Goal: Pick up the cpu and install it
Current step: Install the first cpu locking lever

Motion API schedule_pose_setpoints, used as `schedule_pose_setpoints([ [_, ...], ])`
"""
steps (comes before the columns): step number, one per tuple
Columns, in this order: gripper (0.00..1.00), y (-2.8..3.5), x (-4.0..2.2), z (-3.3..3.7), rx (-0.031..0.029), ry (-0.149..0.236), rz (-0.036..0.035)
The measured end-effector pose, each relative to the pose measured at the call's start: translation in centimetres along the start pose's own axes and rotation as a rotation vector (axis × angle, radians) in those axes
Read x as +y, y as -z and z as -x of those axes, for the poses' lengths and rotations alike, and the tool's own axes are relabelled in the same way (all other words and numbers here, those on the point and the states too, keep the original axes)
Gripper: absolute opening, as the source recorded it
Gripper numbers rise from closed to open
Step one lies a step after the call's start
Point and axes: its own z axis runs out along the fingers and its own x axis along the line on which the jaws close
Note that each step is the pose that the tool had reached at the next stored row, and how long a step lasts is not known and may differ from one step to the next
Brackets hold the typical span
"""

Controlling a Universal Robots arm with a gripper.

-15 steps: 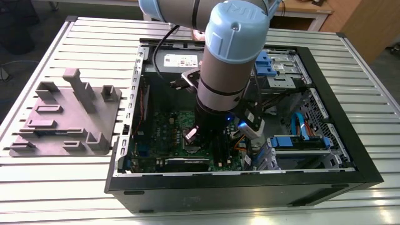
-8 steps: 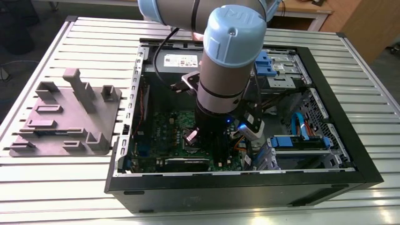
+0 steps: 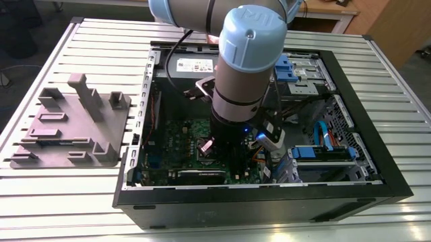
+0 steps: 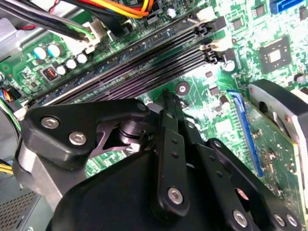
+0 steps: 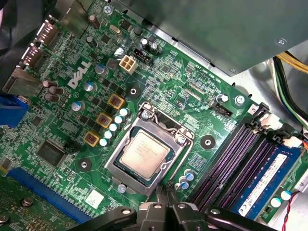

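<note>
the arm (image 3: 235,91) reaches down into an open computer case (image 3: 377,166) that lies on a slatted metal surface (image 3: 101,35), in the middle of the exterior view. its lower end hangs over the green motherboard (image 3: 178,131) in the case's lower middle part. a grey tray (image 3: 67,141) with upright posts sits on the surface at the exterior view's left, just beside the case and apart from the arm. a grey box (image 3: 192,65) with a white label fills the case's upper part, behind the arm.

in both wrist views the end effector (image 5: 166,193) (image 4: 167,98) has its two black fingers (image 5: 160,197) drawn together at the tips, with nothing gripped between them. it hovers just above the board.

in the first wrist view the cpu (image 5: 144,154) lies flat in its socket (image 5: 180,139), silver top up, with the socket's metal frame around its edges. the fingertips are near the socket's edge, apart from the cpu and not touching it. the dark memory slots (image 5: 226,159) run just beside the socket, and a blue memory stick (image 5: 267,178) stands in the outermost one.
</note>
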Motion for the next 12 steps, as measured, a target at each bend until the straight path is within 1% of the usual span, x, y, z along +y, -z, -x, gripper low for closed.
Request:
schedule_pose_setpoints([
  [2,0.10,0.56,0.00,-0.02,-0.0001,0.000,0.0001],
  [3,0.10,0.92,-0.01,-0.04,0.0007,0.000,-0.0005],
  [9,0.10,3.10,-0.04,-0.09,0.0006,0.000,-0.0005],
  [10,0.10,3.33,-0.04,-0.10,0.0006,0.000,-0.0005],
  [12,0.10,3.35,-0.04,-0.09,0.0004,0.000,-0.0004],
])
